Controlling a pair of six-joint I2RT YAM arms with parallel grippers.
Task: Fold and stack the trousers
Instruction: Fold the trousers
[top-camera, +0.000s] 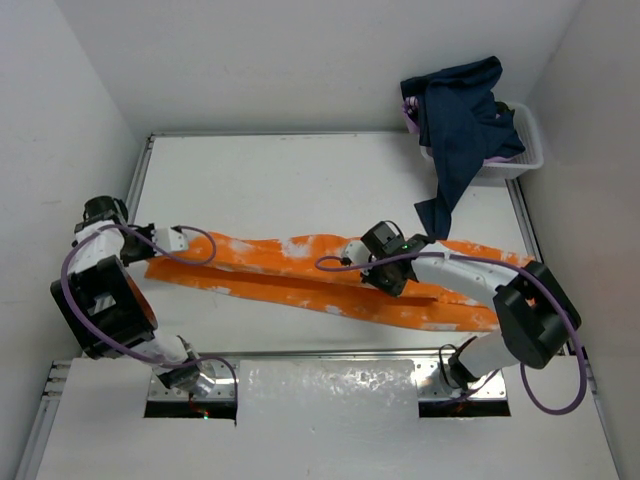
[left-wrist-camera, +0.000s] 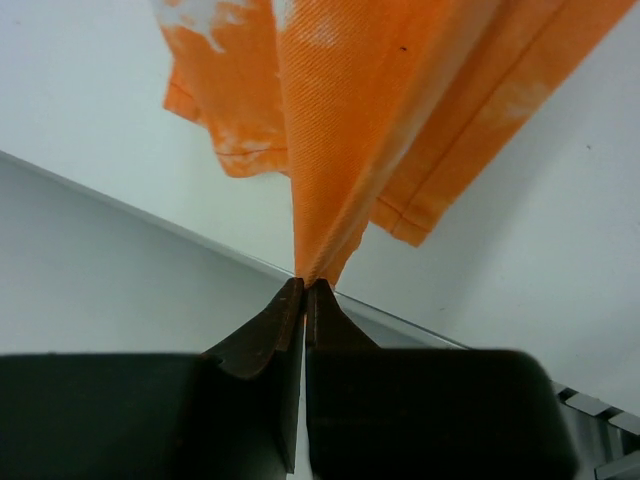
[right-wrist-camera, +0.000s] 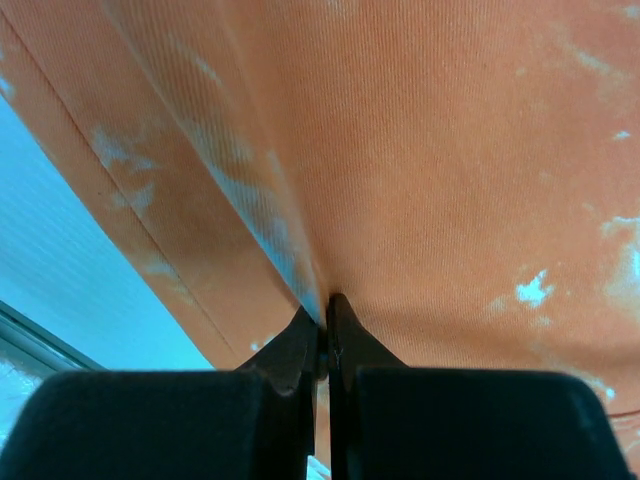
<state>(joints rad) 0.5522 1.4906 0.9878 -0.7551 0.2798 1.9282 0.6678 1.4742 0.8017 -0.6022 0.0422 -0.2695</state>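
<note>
The orange trousers (top-camera: 290, 270) with white splotches lie folded lengthwise across the table, from left to right. My left gripper (top-camera: 180, 240) is shut on their left end; in the left wrist view a pinched ridge of the trousers (left-wrist-camera: 350, 150) rises from my left gripper (left-wrist-camera: 305, 285), the leg hems hanging beyond. My right gripper (top-camera: 392, 272) is shut on the cloth near the middle right. In the right wrist view the trousers (right-wrist-camera: 420, 160) fill the frame, a fold nipped at my right gripper (right-wrist-camera: 327, 300).
A white basket (top-camera: 515, 160) at the back right corner holds dark navy clothes (top-camera: 460, 120), one piece hanging over its near side towards the right gripper. The table (top-camera: 300, 190) is white, with a metal rim and walls close on both sides.
</note>
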